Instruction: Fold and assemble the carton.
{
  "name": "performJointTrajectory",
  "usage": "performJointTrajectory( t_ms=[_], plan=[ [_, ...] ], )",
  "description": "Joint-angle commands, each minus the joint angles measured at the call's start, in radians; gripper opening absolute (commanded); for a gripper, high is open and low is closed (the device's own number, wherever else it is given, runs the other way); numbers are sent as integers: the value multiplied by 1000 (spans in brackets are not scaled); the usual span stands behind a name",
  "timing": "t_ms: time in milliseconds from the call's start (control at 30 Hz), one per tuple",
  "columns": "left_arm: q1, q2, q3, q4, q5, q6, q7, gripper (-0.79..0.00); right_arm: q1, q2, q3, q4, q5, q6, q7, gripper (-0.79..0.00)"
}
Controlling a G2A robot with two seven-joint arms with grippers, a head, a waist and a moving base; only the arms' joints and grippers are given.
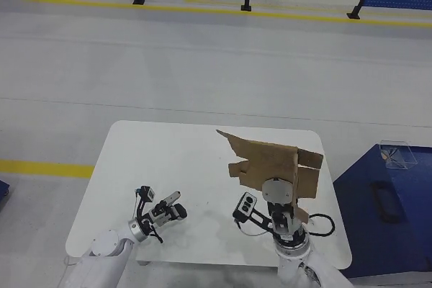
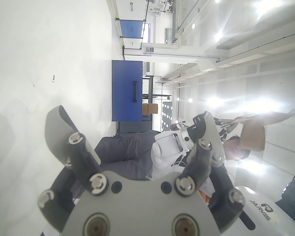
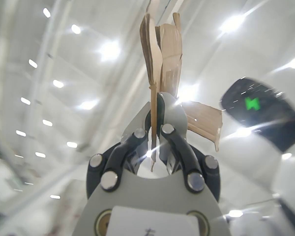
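Note:
The flat brown carton [image 1: 273,167] is held up on edge above the right half of the white table [image 1: 165,151], its flaps sticking out at different angles. My right gripper [image 1: 277,193] is shut on the carton's lower edge; in the right wrist view the cardboard [image 3: 162,52] rises from between the closed fingers [image 3: 170,110]. My left gripper [image 1: 169,204] hovers low over the table's front left, open with nothing between its fingers [image 2: 61,128]. In the left wrist view the carton [image 2: 253,133] shows beyond the right arm.
A blue cabinet [image 1: 396,209] stands close to the table's right side, with a clear plastic holder [image 1: 397,154] on top. A black cable [image 1: 320,223] loops near the right arm at the table's front. The table's left and back areas are bare white surface.

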Motion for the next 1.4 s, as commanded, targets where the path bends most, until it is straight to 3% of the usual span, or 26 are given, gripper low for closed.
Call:
performJointTrajectory(
  t_ms=[0,100,200,267,400,533,733,900,1033,1233,1267,1367],
  plan=[
    [0,0,0,0,0,0,0,0,18,-6,-30,30,245,152,-103,-785],
    [0,0,0,0,0,0,0,0,40,-16,-51,48,307,152,-193,-785],
    [0,0,0,0,0,0,0,0,48,-25,-39,52,221,74,-198,-785],
    [0,0,0,0,0,0,0,0,57,-28,-3,53,27,-38,-154,-785],
    [0,0,0,0,0,0,0,0,53,-29,71,83,-461,-358,17,-785],
    [0,0,0,0,0,0,0,0,46,-23,161,158,-706,-541,118,-785],
    [0,0,0,0,0,0,0,0,42,2,272,291,-1051,-588,149,-785],
    [-2,19,-48,-79,48,8,-1,0,39,15,283,376,-1265,-557,169,-785],
    [10,37,-77,-164,53,35,-130,0,46,16,263,410,-1394,-574,201,-785],
    [53,51,-62,-292,25,108,-293,0,68,9,216,440,-1469,-587,270,-785],
    [58,52,-55,-305,28,124,-302,-37,72,7,211,442,-1471,-594,274,-785],
    [72,52,-29,-337,11,167,-321,-329,83,1,191,450,-1486,-610,284,-785]
  ],
)
